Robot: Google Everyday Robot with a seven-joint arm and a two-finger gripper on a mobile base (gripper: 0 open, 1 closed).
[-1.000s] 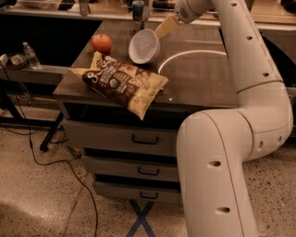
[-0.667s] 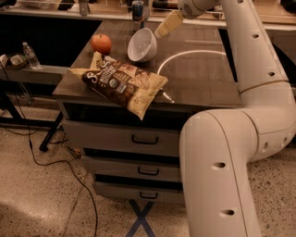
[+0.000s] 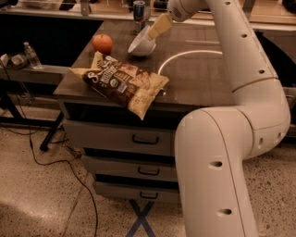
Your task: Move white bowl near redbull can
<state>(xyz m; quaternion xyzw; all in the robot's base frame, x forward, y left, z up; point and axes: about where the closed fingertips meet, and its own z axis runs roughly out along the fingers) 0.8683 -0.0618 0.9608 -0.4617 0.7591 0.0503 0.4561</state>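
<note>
Item, white bowl (image 3: 141, 45): on the far half of the dark surface (image 3: 208, 78), tipped at a slant rather than sitting flat, just right of the apple (image 3: 102, 43) and a little in front of the redbull can (image 3: 138, 10). From where I stand I cannot tell whether its foot touches the wood. Item, redbull can: upright at the far edge, apart from the bowl. Item, pincer (image 3: 156, 30): at the end of the long white arm (image 3: 249, 69), which reaches in from the upper right; its tan fingers (image 3: 161, 24) are open at the bowl's right-hand rim. Item, chip bag (image 3: 125, 83): lying flat nearer the front, one corner hanging over the edge above the drawers (image 3: 145, 139), well clear of the work. Item, water bottle (image 3: 31, 54): on the low side shelf to the left, no part of this job. Step in hand, as I judge it: the placing stage, with the bowl in the can's neighbourhood but not gripped. Next move calls for levelling the bowl until the foot rests squarely on the surface, then lifting the open fingers straight away. The can stands close behind and the apple close beside, so a sideways sweep could knock either one.
</note>
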